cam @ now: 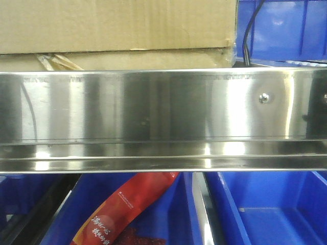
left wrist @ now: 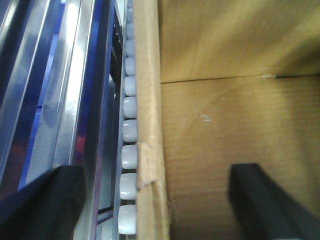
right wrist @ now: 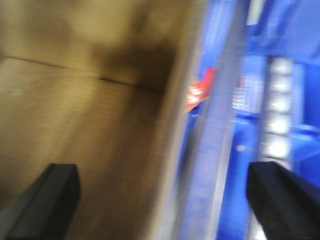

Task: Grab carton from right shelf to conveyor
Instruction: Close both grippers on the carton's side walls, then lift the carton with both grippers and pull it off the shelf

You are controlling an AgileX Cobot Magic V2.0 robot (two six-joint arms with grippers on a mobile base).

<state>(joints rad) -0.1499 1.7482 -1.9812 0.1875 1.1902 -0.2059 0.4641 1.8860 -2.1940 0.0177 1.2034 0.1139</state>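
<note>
brown carton (left wrist: 225, 125) | edge between left jaws | edge between right jaws

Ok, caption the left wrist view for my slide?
Open left jaws frame the carton edge, white rollers alongside.

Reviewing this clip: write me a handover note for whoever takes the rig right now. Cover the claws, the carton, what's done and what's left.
Carton: on the shelf, behind its steel front rail, with a row of white rollers along its side.
Left claw: open, fingers wide, one over the carton's face and one out over the shelf side. It has no grip.
Right claw: open, astride the carton's other edge. The view is blurred, so contact cannot be told.
Conveyor: not in view.
Done: both claws are at the carton.
Left: grip it, lift it off the shelf, set it on the conveyor.
</note>
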